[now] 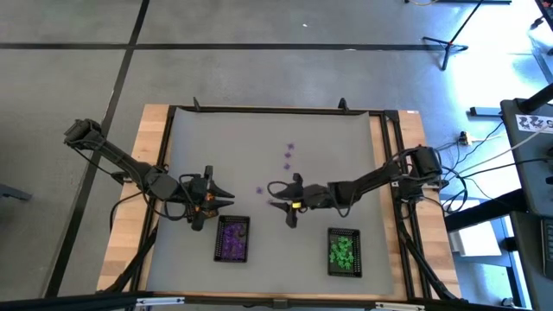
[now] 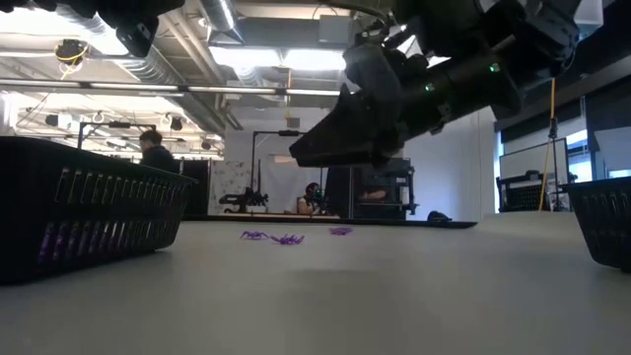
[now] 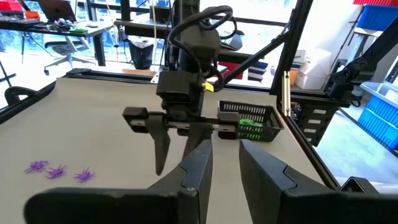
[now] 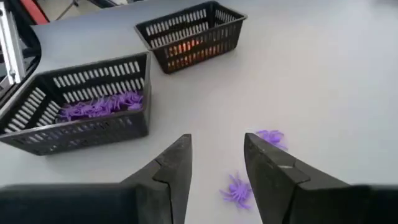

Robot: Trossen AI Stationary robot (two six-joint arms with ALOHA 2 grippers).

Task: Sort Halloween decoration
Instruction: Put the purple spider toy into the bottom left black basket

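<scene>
The Halloween decoration shows as tiny purple spiders: three (image 1: pixel 289 158) on the mat's far middle and two (image 1: pixel 259 191) nearer. My right gripper (image 1: pixel 271 195) hovers low at the mat's middle, open. In the right wrist view one spider (image 4: pixel 236 188) lies on the mat under the gap between the fingers and another (image 4: pixel 270 138) lies beside one fingertip; neither is touched. My left gripper (image 1: pixel 226 199) waits to the left, open, with nothing visible between its fingers (image 3: pixel 199 174). The purple-filled tray (image 1: pixel 232 239) and the green-filled tray (image 1: pixel 344 252) stand near the front edge.
A third black mesh tray (image 4: pixel 193 37) with orange pieces stands beyond the purple one (image 4: pixel 87 115), by the left arm. The two grippers face each other closely across the mat's middle. Bare grey mat (image 1: pixel 337 147) lies toward the far edge. People sit in the room behind.
</scene>
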